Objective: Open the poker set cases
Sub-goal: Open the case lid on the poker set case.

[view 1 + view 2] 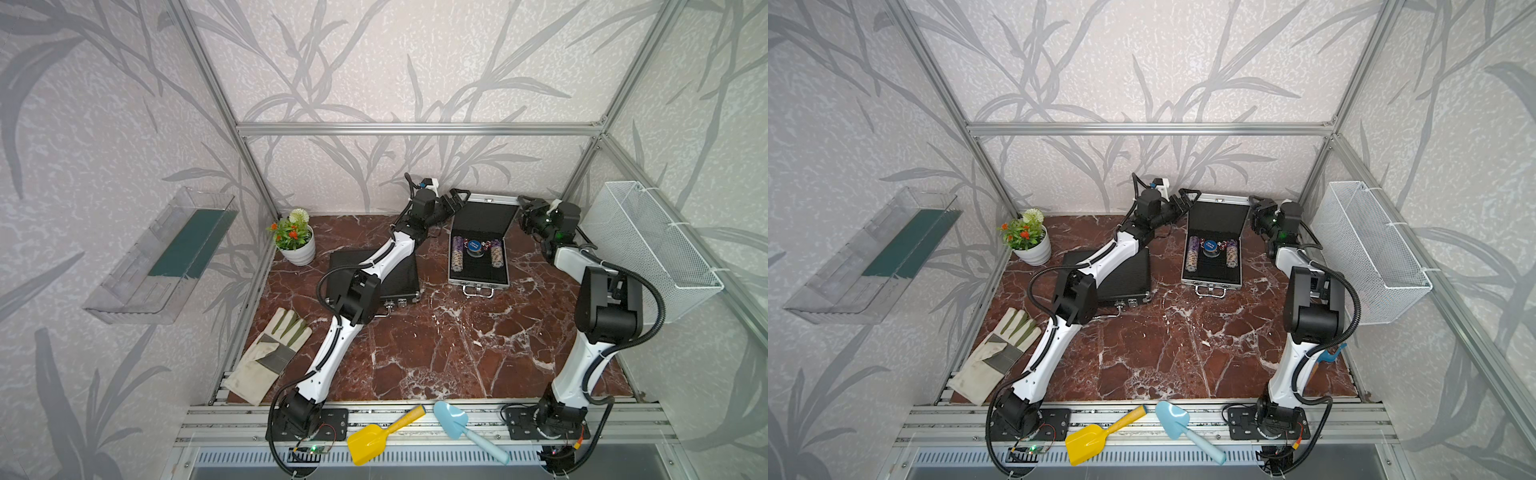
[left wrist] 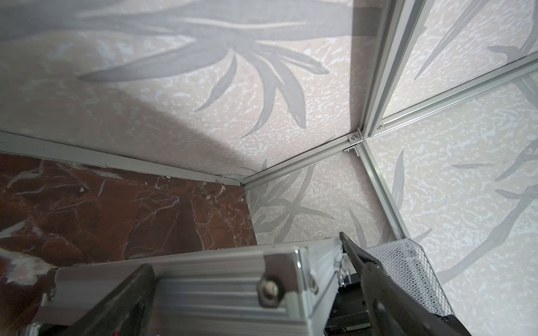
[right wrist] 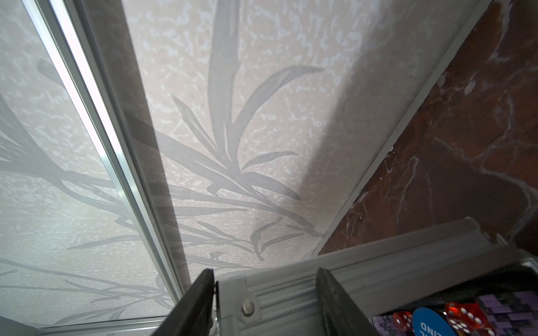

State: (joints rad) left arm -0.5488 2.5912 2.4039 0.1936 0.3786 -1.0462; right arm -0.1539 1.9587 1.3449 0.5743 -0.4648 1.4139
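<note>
The smaller silver case (image 1: pixel 451 268) (image 1: pixel 1185 270) lies open at the back. Its foam-lined lid (image 1: pixel 484 220) (image 1: pixel 1219 220) stands raised, and chips and dice (image 1: pixel 476 249) (image 3: pixel 465 317) lie in the base. My left gripper (image 1: pixel 459 195) (image 1: pixel 1190 194) (image 2: pixel 244 251) is wide open, straddling the lid's (image 2: pixel 203 291) upper left corner. My right gripper (image 1: pixel 523 201) (image 1: pixel 1253 201) (image 3: pixel 265 270) is open around the lid's (image 3: pixel 276 296) upper right corner, with one finger against the corner's end and the other across the ribbed rim. The wider black case (image 1: pixel 399 274) (image 1: pixel 1133 270) lies shut under my left arm.
The back wall stands close behind the raised lid. A flower pot (image 1: pixel 297 245) sits at the back left and a work glove (image 1: pixel 270 357) at the front left. A yellow scoop (image 1: pixel 382 436) and a blue trowel (image 1: pixel 457 424) lie on the front rail. A wire basket (image 1: pixel 648 249) hangs on the right wall.
</note>
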